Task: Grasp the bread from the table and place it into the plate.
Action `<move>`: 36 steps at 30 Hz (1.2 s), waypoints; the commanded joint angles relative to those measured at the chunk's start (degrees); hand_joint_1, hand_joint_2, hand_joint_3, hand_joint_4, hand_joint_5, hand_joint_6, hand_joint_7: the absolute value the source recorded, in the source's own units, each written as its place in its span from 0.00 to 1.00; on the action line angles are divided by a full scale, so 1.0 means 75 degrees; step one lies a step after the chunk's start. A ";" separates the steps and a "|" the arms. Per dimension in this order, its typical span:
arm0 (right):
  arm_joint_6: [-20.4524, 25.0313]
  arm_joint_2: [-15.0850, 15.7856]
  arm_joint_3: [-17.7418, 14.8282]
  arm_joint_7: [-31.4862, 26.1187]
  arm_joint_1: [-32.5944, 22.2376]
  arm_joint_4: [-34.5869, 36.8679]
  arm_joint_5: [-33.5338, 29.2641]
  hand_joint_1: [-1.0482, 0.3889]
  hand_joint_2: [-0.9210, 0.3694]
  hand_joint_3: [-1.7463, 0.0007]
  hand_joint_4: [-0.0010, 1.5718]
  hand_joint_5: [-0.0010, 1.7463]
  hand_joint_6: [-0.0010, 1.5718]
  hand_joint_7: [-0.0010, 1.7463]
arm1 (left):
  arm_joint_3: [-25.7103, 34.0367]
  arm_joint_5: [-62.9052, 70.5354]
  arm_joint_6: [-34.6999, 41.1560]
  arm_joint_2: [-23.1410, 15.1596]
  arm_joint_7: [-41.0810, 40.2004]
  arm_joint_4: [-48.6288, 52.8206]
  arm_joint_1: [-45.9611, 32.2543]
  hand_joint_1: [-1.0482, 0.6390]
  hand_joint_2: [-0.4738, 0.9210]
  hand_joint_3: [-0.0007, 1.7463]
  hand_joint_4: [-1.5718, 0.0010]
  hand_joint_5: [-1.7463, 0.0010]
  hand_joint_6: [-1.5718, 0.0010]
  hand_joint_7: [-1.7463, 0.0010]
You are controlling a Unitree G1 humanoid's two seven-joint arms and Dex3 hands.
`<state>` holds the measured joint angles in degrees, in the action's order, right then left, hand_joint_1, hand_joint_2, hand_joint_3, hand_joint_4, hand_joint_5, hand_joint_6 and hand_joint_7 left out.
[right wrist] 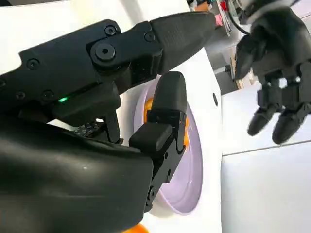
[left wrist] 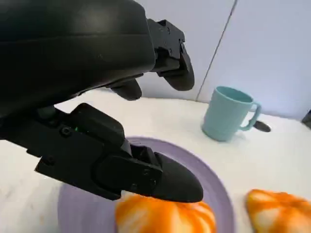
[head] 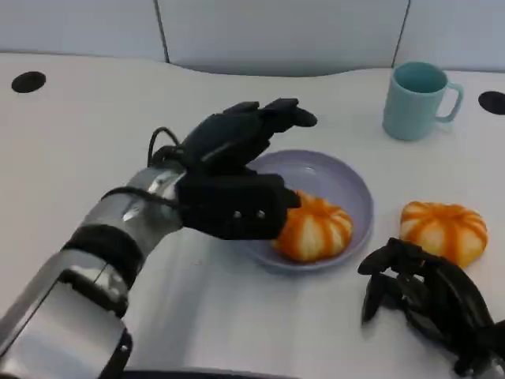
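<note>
We see one orange striped bread roll (head: 314,229) already in lavender round plate (head: 347,183); left hand (head: 237,170) above, fingers apart, empty. Second orange striped roll (head: 443,229) on white desk (head: 95,126) beside right hand (head: 430,300), fingers loosely curled, holding nothing.

Orange, white-striped bread (head: 314,229) — lavender plate (head: 347,185) — teal mug (head: 416,100).

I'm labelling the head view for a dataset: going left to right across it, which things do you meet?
Left hand → plate with a bread in it → mug → second bread on the table.
</note>
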<state>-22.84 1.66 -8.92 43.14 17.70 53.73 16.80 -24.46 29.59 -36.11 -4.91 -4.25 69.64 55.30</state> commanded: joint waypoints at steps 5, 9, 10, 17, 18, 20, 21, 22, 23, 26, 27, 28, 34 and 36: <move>0.0195 0.0152 0.0049 -0.0235 -0.0206 0.0202 -0.0252 0.34 0.00 0.94 0.38 0.93 0.46 0.61 | 0.1272 -0.1662 -0.0809 -0.0354 0.1459 -0.0519 -0.0922 0.07 1.00 0.17 1.00 0.55 1.00 0.64; 0.0308 0.0146 0.0008 -0.0134 -0.0196 0.0153 -0.0177 0.35 0.00 0.94 0.38 0.93 0.45 0.61 | 0.2047 -0.2895 -0.0874 -0.0252 0.2506 -0.0949 -0.1492 0.11 1.00 0.18 1.00 0.51 0.99 0.63; 0.0350 0.0141 -0.0002 -0.0128 -0.0187 0.0147 -0.0161 0.35 0.00 0.94 0.38 0.93 0.46 0.61 | 0.2250 -0.3262 -0.0850 -0.0216 0.2827 -0.1105 -0.1669 0.11 1.00 0.18 1.00 0.51 0.98 0.64; 0.0407 0.0142 -0.0026 -0.0195 -0.0117 0.0196 -0.0193 0.33 0.00 0.94 0.40 0.93 0.46 0.60 | 0.3201 -0.4899 -0.1041 0.0018 0.4025 -0.2119 -0.2872 0.11 1.00 0.20 0.89 0.33 0.87 0.70; 0.0423 0.0149 -0.0034 -0.0176 -0.0104 0.0216 -0.0183 0.32 0.00 0.94 0.40 0.93 0.46 0.60 | 0.3322 -0.5066 -0.1101 0.0074 0.4082 -0.2230 -0.3056 0.11 1.00 0.20 0.87 0.31 0.85 0.70; 0.0404 0.0161 -0.0041 -0.0154 -0.0086 0.0246 -0.0181 0.32 0.00 0.94 0.39 0.92 0.46 0.60 | 0.3563 -0.5581 -0.0981 0.0228 0.4461 -0.2417 -0.3305 0.12 1.00 0.21 0.84 0.26 0.81 0.68; 0.0339 0.0161 -0.0040 -0.0161 -0.0084 0.0263 -0.0196 0.32 0.00 0.94 0.39 0.92 0.46 0.60 | 0.3695 -0.5921 -0.0740 0.0322 0.4721 -0.2553 -0.3414 0.13 1.00 0.20 0.83 0.24 0.80 0.68; 0.0262 0.0164 -0.0027 -0.0186 -0.0083 0.0269 -0.0229 0.32 0.00 0.94 0.39 0.92 0.46 0.60 | 0.3866 -0.6395 -0.0280 0.0457 0.4971 -0.2826 -0.3611 0.13 1.00 0.19 0.82 0.23 0.78 0.67; 0.0217 0.0171 -0.0013 -0.0219 -0.0079 0.0275 -0.0262 0.32 0.00 0.94 0.39 0.92 0.46 0.60 | 0.4010 -0.6770 0.0091 0.0563 0.5164 -0.3090 -0.3812 0.12 1.00 0.17 0.81 0.23 0.76 0.65; 0.0166 0.0173 -0.0031 -0.0213 -0.0039 0.0377 -0.0242 0.33 0.00 0.93 0.39 0.91 0.46 0.60 | 0.4296 -0.7398 0.0720 0.0723 0.5556 -0.3636 -0.4256 0.12 1.00 0.16 0.79 0.20 0.74 0.60; 0.0209 0.0173 -0.0051 -0.0181 -0.0024 0.0400 -0.0203 0.33 0.00 0.93 0.39 0.91 0.46 0.60 | 0.4368 -0.7498 0.0833 0.0755 0.5615 -0.3764 -0.4398 0.12 1.00 0.16 0.79 0.20 0.74 0.60; 0.0283 0.0181 -0.0059 -0.0180 -0.0016 0.0397 -0.0184 0.33 0.00 0.93 0.39 0.91 0.46 0.60 | 0.4447 -0.7639 0.1033 0.0791 0.5670 -0.3929 -0.4568 0.12 1.00 0.17 0.79 0.19 0.74 0.58; 0.0267 0.0197 -0.0080 -0.0165 0.0012 0.0428 -0.0184 0.33 0.00 0.94 0.40 0.89 0.47 0.59 | 0.4738 -0.8206 0.2214 0.0957 0.5667 -0.5052 -0.5499 0.12 1.00 0.13 0.79 0.05 0.78 0.31; 0.0235 0.0201 -0.0047 -0.0255 -0.0008 0.0370 -0.0247 0.33 0.00 0.94 0.40 0.89 0.47 0.59 | 0.4757 -0.8238 0.2421 0.1011 0.5608 -0.5406 -0.5785 0.13 1.00 0.13 0.78 0.02 0.78 0.26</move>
<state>-22.43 2.56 -9.14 42.44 19.39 55.63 15.65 10.52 -31.58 -19.68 2.65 38.17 32.62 14.34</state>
